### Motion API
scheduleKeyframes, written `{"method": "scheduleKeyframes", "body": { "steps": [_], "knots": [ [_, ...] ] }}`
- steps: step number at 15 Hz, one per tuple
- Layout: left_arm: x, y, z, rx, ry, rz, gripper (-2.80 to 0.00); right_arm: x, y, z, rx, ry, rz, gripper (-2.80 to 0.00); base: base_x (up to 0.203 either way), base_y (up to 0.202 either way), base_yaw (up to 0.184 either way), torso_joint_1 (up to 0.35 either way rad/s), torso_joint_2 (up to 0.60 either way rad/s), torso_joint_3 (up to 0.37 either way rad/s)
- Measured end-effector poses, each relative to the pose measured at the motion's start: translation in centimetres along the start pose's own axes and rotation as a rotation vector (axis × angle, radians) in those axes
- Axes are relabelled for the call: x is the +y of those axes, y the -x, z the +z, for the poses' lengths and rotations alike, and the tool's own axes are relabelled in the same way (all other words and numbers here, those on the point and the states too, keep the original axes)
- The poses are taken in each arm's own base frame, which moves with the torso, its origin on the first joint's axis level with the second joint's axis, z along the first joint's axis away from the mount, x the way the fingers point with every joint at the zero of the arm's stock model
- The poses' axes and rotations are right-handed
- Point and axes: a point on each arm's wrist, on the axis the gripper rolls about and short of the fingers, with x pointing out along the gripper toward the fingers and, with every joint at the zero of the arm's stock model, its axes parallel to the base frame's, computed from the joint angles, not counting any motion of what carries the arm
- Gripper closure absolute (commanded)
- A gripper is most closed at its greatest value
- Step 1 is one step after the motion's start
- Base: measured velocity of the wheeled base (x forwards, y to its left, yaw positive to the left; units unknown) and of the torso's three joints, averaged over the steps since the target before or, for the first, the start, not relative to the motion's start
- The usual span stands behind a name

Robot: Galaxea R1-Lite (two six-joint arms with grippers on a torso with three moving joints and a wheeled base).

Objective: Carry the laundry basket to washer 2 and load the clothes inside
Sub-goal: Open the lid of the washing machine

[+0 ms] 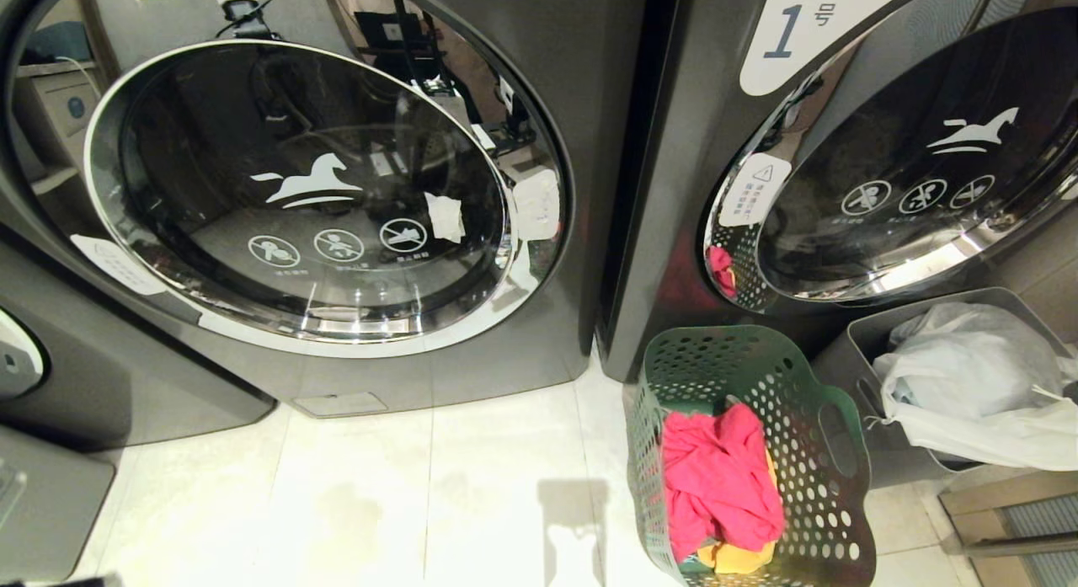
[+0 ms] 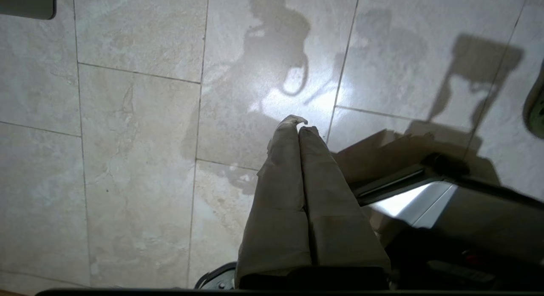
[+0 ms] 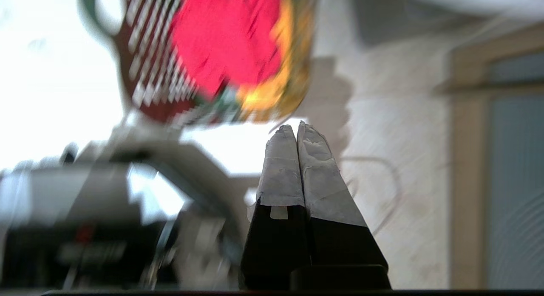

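- Laundry basket (image 1: 749, 452), dark green perforated plastic with a flared rim and a handle slot in each side, stood in the head view on the pale tiled floor (image 1: 362, 486), right of centre, against the foot of the dark grey washer labelled 1 (image 1: 674, 191) and just beside the solid grey bin with a white bag (image 1: 859, 351). Its long axis ran away from the robot toward the machines. Bright pink-red clothes (image 1: 716, 477) lay inside over a yellow-orange garment (image 1: 737, 559). The other dark grey front-loader with a chrome-ringed door (image 1: 320, 200) stood to the left; its number did not show. Neither arm appeared there.
- In the left wrist view the left gripper (image 2: 299, 128) had its taped fingers pressed together on nothing, over bare tile; the basket was absent, except perhaps a green sliver at the frame edge.
- In the right wrist view the right gripper (image 3: 296, 132) was likewise closed and empty, with the basket (image 3: 144, 75) and clothes (image 3: 225, 37) blurred ahead of its tips, apart from them. By my judgement the right arm was the nearer one.
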Motion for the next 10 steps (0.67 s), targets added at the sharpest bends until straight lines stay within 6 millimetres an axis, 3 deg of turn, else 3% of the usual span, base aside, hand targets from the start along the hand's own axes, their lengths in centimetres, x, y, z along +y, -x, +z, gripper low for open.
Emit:
{"method": "scheduleKeyframes", "body": {
  "steps": [3, 7, 10],
  "knots": [
    [1.5, 0.7, -4.8, -0.060, -0.114, -0.069, 0.00, 0.4, 0.4, -4.1, 0.050, 0.088, 0.061, 0.00, 0.000, 0.000, 0.000, 0.000, 0.00, 0.000],
    [2.5, 2.0, -7.1, -0.224, -0.126, -0.129, 0.00, 0.5, 1.2, -5.6, -0.046, 0.131, 0.033, 0.00, 0.000, 0.000, 0.000, 0.000, 0.00, 0.000],
    [2.7, 2.3, -8.2, -0.281, -0.149, -0.079, 0.00, 0.4, 0.8, -6.7, -0.081, 0.215, -0.023, 0.00, 0.000, 0.000, 0.000, 0.000, 0.00, 0.000]
  ]
}}
